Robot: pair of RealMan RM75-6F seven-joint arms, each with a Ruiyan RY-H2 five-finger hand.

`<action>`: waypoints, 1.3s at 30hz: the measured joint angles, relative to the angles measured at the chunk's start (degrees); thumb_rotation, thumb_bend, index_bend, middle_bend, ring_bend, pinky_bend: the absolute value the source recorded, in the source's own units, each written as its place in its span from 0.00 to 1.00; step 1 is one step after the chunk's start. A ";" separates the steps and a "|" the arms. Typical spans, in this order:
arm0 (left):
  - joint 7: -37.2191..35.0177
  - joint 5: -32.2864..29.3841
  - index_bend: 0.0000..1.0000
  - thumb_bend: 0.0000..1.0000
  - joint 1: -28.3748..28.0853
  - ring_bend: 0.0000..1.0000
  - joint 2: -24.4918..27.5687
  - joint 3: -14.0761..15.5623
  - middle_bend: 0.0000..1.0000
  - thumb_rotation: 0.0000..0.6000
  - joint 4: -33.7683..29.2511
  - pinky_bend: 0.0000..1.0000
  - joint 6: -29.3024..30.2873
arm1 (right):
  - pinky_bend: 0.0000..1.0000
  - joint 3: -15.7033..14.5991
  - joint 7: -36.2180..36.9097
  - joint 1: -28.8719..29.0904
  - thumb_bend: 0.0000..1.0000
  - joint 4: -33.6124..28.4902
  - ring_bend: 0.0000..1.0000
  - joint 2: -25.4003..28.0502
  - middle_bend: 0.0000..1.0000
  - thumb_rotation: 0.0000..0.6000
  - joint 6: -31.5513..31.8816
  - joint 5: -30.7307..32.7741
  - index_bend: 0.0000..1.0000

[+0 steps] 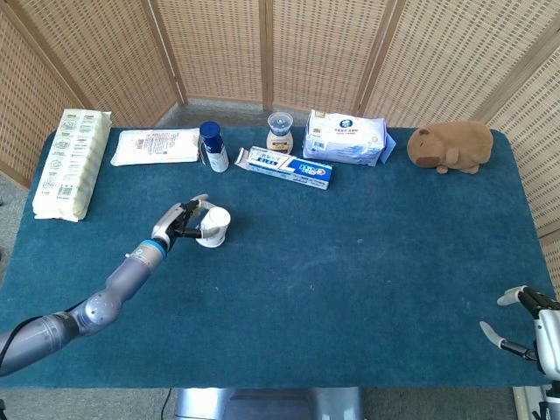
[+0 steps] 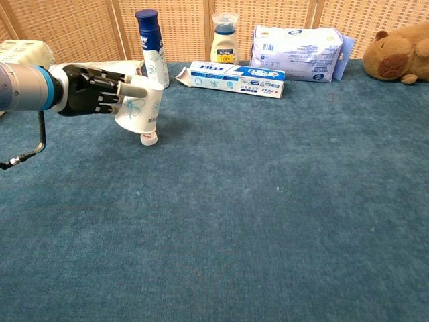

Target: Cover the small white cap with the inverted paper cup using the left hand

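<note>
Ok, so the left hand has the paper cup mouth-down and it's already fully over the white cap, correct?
Not fully. In the chest view the left hand holds the paper cup mouth-down but tilted, and the white cap still shows under its rim, uncovered.
</note>
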 measured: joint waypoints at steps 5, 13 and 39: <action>0.32 -1.02 0.46 0.25 -1.34 0.00 -0.14 0.96 0.00 0.88 0.44 0.00 -0.24 | 0.42 0.04 0.30 -0.05 0.26 0.18 0.40 -0.04 0.39 0.68 -0.17 0.35 0.44; 1.58 -1.63 0.27 0.21 -3.23 0.00 0.63 2.37 0.00 0.88 0.54 0.00 -0.23 | 0.42 0.28 1.67 -0.08 0.26 0.64 0.40 -0.19 0.39 0.68 0.00 0.40 0.44; -0.70 5.24 0.15 0.20 2.92 0.00 15.69 -1.16 0.00 0.87 -17.11 0.00 -0.33 | 0.42 0.52 2.98 0.72 0.26 -0.36 0.40 -0.03 0.39 0.68 0.27 -1.75 0.44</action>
